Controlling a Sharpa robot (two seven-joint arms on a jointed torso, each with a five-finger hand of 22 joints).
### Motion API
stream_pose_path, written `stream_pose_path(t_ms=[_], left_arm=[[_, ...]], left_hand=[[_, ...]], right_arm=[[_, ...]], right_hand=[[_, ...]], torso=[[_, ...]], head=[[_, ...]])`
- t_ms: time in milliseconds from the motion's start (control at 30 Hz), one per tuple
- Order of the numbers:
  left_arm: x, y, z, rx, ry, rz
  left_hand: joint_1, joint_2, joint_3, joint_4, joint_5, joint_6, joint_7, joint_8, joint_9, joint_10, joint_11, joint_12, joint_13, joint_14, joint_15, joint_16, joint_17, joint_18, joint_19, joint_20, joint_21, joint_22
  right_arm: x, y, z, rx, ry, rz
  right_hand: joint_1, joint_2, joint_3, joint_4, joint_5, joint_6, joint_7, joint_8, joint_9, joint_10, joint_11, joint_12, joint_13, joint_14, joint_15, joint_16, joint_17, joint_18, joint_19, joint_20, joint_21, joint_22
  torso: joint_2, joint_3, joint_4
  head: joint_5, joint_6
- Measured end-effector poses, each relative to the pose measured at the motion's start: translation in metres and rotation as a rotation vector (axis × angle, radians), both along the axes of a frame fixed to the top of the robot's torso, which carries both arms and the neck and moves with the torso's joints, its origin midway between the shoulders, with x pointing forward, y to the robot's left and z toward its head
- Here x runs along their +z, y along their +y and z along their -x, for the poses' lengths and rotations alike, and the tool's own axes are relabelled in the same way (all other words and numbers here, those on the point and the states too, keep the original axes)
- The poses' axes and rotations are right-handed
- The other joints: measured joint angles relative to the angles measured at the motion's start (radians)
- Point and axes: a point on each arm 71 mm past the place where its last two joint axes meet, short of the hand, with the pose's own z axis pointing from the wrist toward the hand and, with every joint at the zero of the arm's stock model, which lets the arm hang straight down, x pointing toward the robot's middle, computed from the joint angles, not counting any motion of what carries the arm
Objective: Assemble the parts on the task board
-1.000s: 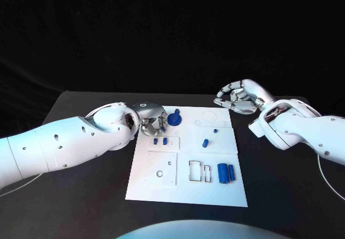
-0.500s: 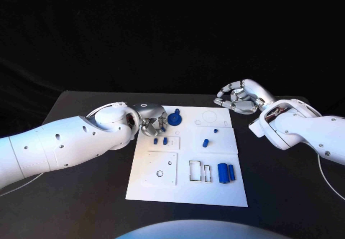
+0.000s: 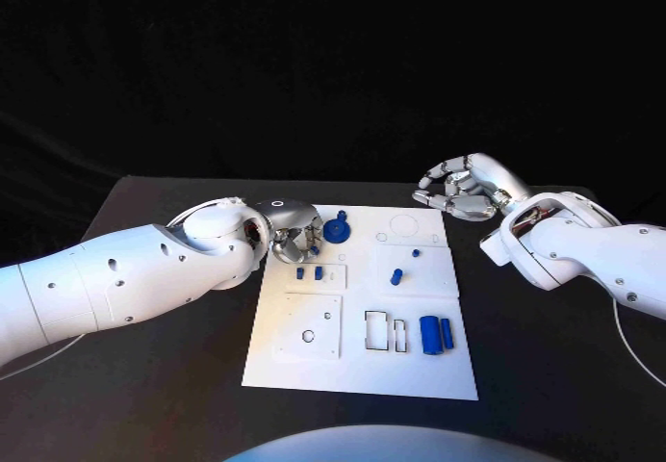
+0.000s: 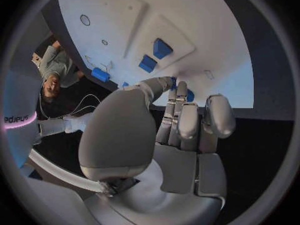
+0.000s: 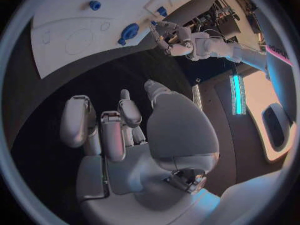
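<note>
The white task board (image 3: 364, 371) lies mid-table. My left hand (image 3: 293, 234) hovers at its far left corner, beside a round blue part (image 3: 338, 229). In the left wrist view its fingers (image 4: 187, 122) are curled against the thumb, with a small blue piece (image 4: 173, 81) pinched at the tips. The right wrist view shows that left hand (image 5: 170, 35) next to the round blue part (image 5: 130, 31). My right hand (image 3: 465, 190) hangs off the board's far right corner, its fingers (image 5: 103, 127) curled in on nothing.
On the board lie two small blue blocks (image 3: 310, 273), two blue pegs (image 3: 397, 276), and two blue cylinders (image 3: 437, 333) beside outlined slots (image 3: 382, 330). Black table (image 3: 555, 366) surrounds the board.
My left hand has stayed where it was. The right hand and the loose parts have stayed put.
</note>
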Motion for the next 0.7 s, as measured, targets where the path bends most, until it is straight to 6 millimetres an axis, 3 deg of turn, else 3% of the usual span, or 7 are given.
stream_pose_path(t_ms=[200,267,700], left_arm=[[0.0008,-0.0010,0.0007,-0.005,-0.007,0.015],[0.0013,-0.0016,0.0010,-0.008,-0.011,0.022],[0.0034,0.0002,0.0015,-0.010,-0.022,0.048]], left_hand=[[0.000,0.000,0.000,0.000,0.000,0.002,-0.002,-0.001,0.002,0.003,0.000,-0.004,0.000,0.000,0.000,0.000,0.003,0.000,0.007,0.001,0.005,0.006],[0.000,0.000,-0.001,-0.005,0.000,0.006,-0.002,-0.001,0.002,0.003,0.000,-0.004,0.000,0.000,0.000,0.000,0.002,-0.010,0.007,0.001,0.005,0.008],[0.000,0.000,0.000,-0.006,0.000,0.009,-0.002,-0.001,0.003,0.012,-0.002,-0.008,0.000,0.000,0.000,0.000,-0.006,-0.010,0.010,-0.003,0.009,0.009]], right_arm=[[0.0000,0.0001,0.0000,0.000,0.000,0.000],[0.0000,0.0001,0.0000,0.000,0.000,0.000],[0.0001,0.0001,0.0001,0.001,-0.001,0.000]], right_hand=[[0.000,0.000,0.000,0.000,0.000,0.000,0.000,0.006,0.000,0.000,0.000,0.000,0.000,0.000,0.000,0.000,0.000,0.000,0.000,0.000,-0.004,0.000],[0.000,0.000,0.000,0.000,0.000,0.000,0.000,0.008,0.000,0.000,0.000,0.000,0.000,0.000,0.000,0.000,0.000,0.000,0.000,0.000,-0.004,0.000],[0.000,0.000,0.000,0.000,0.000,0.000,0.000,0.008,0.000,0.000,0.000,0.000,0.000,0.000,0.000,0.000,0.000,0.000,0.000,0.000,-0.004,0.000]], torso=[[0.000,-0.0004,0.0003],[0.000,-0.0006,0.0003],[0.000,-0.0005,0.0005]], head=[[0.000,0.001],[0.000,0.001],[0.001,0.003]])
